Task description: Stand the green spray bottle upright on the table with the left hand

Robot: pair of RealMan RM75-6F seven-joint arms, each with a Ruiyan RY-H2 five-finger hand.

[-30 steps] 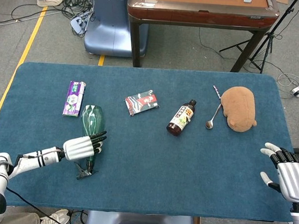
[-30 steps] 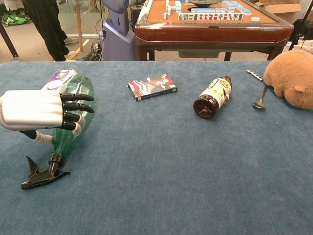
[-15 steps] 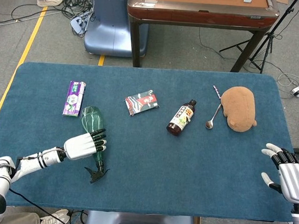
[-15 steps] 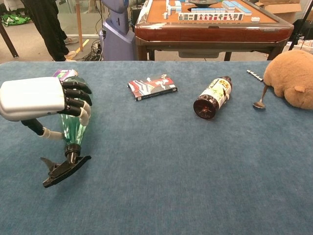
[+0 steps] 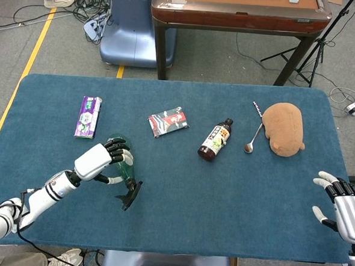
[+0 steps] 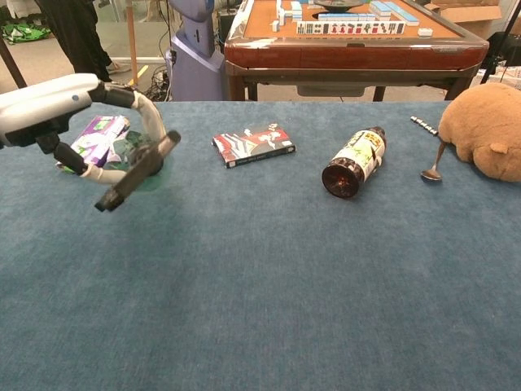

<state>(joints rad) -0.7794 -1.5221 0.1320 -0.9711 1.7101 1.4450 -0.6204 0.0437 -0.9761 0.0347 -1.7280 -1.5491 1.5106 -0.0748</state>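
While left robot hand (image 5: 100,159) grips green spray bottle (image 5: 122,169), head view alone shows right robot hand (image 5: 342,204), fingers spread.

Robot lab/test room: mahjong table (image 5: 239,7), floor cables (image 5: 83,6), yellow floor tape (image 5: 25,60), tripod (image 5: 318,48).

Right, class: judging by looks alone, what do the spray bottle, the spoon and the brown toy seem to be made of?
Spray bottle: probably clear green plastic, since it looks see-through, with a matt black trigger head.
Spoon: likely polished metal, silvery and glinting.
Brown toy: seemingly plush fabric, with a soft, fuzzy, rounded surface.
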